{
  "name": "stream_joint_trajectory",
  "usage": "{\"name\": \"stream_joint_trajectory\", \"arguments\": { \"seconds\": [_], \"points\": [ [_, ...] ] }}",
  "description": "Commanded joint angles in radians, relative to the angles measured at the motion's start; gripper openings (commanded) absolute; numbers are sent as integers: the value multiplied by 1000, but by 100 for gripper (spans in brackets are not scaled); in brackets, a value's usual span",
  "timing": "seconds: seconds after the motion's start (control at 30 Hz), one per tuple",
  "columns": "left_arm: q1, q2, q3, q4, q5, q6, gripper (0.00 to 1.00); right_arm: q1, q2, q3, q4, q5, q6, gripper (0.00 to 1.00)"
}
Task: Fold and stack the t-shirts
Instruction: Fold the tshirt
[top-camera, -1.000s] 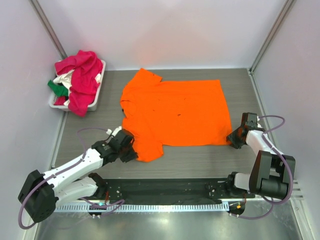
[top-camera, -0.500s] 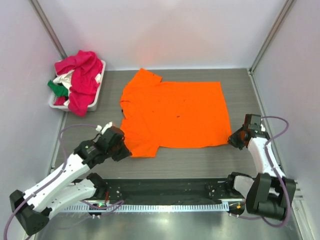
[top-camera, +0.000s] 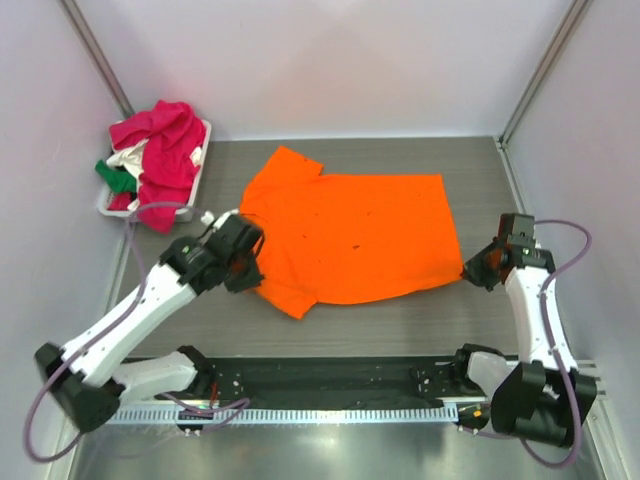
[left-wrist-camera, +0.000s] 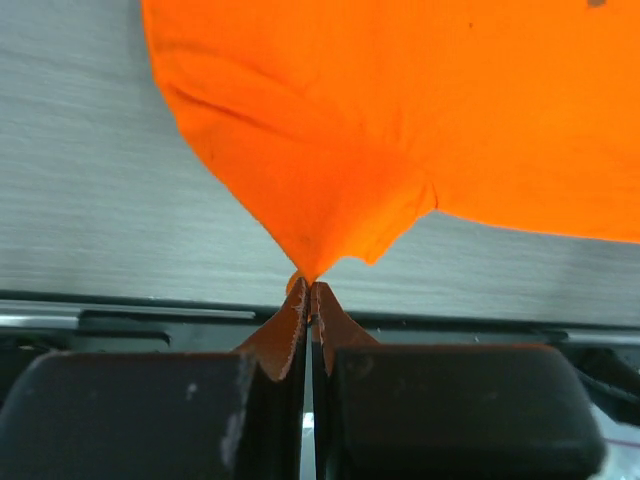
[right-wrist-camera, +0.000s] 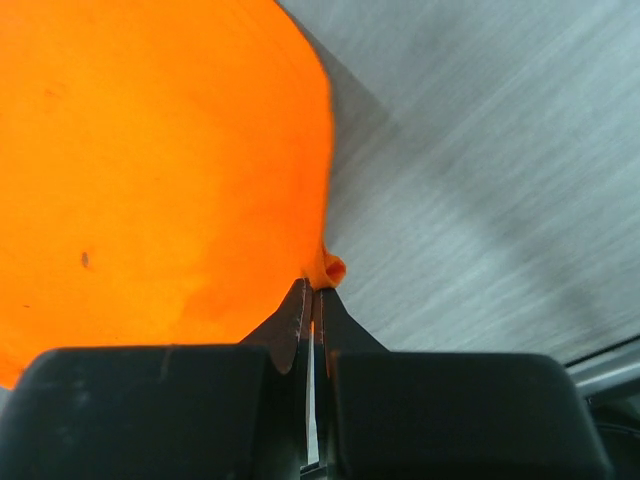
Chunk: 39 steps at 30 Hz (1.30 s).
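Top, orange t-shirt (top-camera: 350, 235): spread mostly flat on mid table (top-camera: 400, 325), neck end to the left, hem to the right, one sleeve pointing far-left, the other near-left
Top, left hand (top-camera: 252, 268): at tip of shirt's near-left sleeve, touching cloth; arm reaches in from near-left
Top, right hand (top-camera: 472, 272): at shirt's near-right hem corner, touching it; arm stands up along right side of table
Top, basket (top-camera: 197, 178): white, far-left corner, well apart from orange t-shirt
Top, basket contents: pink shirt (top-camera: 160, 150) heaped on top and spilling over near rim; white shirt (top-camera: 130, 157) and green shirt (top-camera: 115, 178) bunched at its left
L wrist, left hand (left-wrist-camera: 309, 292): fingers pressed tight together, pinching a tip of orange cloth
L wrist, orange t-shirt (left-wrist-camera: 400, 100): fills upper frame, drawn down to a point at the pinch; small notch in edge just right of it
L wrist, table (left-wrist-camera: 90, 200): grey, bare to the left of the cloth
R wrist, right hand (right-wrist-camera: 313, 295): fingers clamped with no gap, a small orange nub of hem betw. tips
R wrist, orange t-shirt (right-wrist-camera: 150, 150): fills left half, edge curving down to the pinch; a dark speck lower left
R wrist, table (right-wrist-camera: 480, 180): grey, on the right, shirt's shadow along cloth edge
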Motion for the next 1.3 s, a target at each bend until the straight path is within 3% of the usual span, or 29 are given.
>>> {"name": "stream_joint_trajectory", "arguments": {
  "seconds": [0.0,0.3,0.87,0.9,0.93,0.97,1.0,1.03,1.07,1.1,1.13,1.27],
  "points": [
    [57,144,136,20,-60,150,0,-5,79,115,35,-29,-47,1],
    [281,476,449,75,34,348,0,-1,389,322,106,-62,-84,1],
    [455,1111,1063,-20,58,480,0,58,863,682,152,-84,-56,1],
    [464,1166,1087,-23,80,485,7,67,880,702,153,-78,-55,1],
    [473,1204,1121,-48,101,488,17,69,898,727,147,-70,-58,13],
    [493,1238,1216,-72,123,488,46,68,941,780,117,-49,-62,31],
    [503,1299,1268,-110,155,486,63,69,958,813,94,-41,-70,72],
    [509,1315,1322,-181,167,488,75,69,972,842,58,-14,-84,85],
    [512,1313,1369,-198,163,489,91,68,963,865,26,28,-87,92],
    [512,1289,1346,-191,143,491,95,68,943,858,21,64,-90,99],
    [512,1204,1291,-165,138,490,98,65,919,841,23,80,-96,99],
    [515,909,768,87,137,439,98,63,782,645,63,109,-102,98]
  ]
}}
